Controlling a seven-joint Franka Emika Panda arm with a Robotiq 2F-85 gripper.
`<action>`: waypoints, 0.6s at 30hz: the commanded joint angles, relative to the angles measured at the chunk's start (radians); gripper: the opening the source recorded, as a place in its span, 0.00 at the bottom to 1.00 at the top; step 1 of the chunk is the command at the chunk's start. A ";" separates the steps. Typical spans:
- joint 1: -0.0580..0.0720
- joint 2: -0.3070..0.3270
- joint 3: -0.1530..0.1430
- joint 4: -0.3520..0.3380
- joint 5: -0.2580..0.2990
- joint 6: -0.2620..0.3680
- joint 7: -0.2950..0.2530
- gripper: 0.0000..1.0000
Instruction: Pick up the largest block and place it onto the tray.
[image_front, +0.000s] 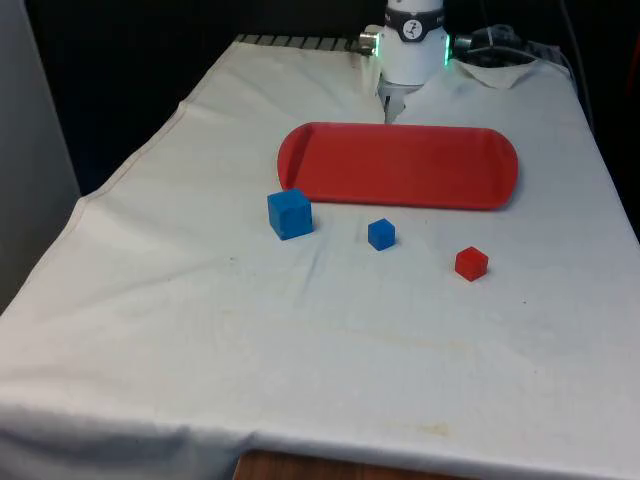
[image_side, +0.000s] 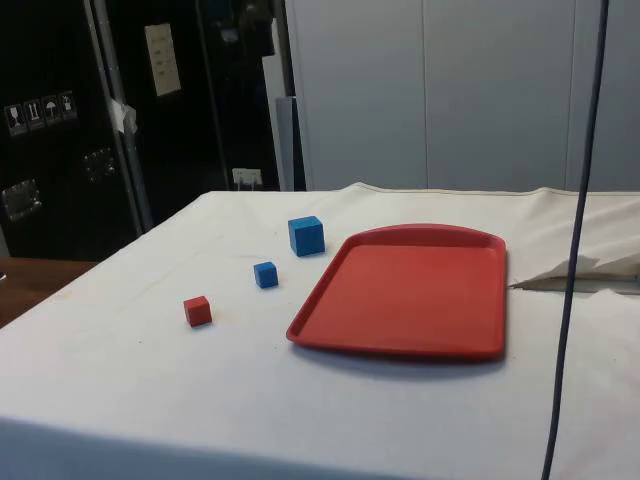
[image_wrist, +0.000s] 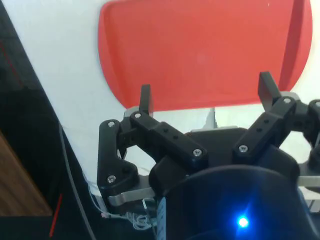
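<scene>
I see the gripper (image_wrist: 207, 92) spread wide, hovering over the red tray's (image_front: 400, 165) far rim. The large blue block (image_front: 290, 214) sits on the cloth just beside the tray's near corner, apart from the small blue block (image_front: 381, 234) and red block (image_front: 471, 263).

- Small blue block (image_front: 381, 234): on the cloth (image_front: 330, 350), near the front edge of the red tray, between the two other blocks.
- Red block (image_front: 471, 263): on the cloth, toward the front view's right of the small blue one, apart from it.
- Both small blocks sit flat, touching nothing else.
- White cloth: covers the table, lightly creased.
- Dark cabinets (image_side: 60, 120): behind the table in the side view.
</scene>
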 joint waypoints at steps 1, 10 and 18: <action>-0.002 0.009 0.000 0.003 0.007 0.010 -0.004 1.00; -0.009 0.043 -0.004 -0.017 0.007 0.087 -0.016 1.00; -0.016 0.068 -0.025 -0.061 0.005 0.171 -0.050 1.00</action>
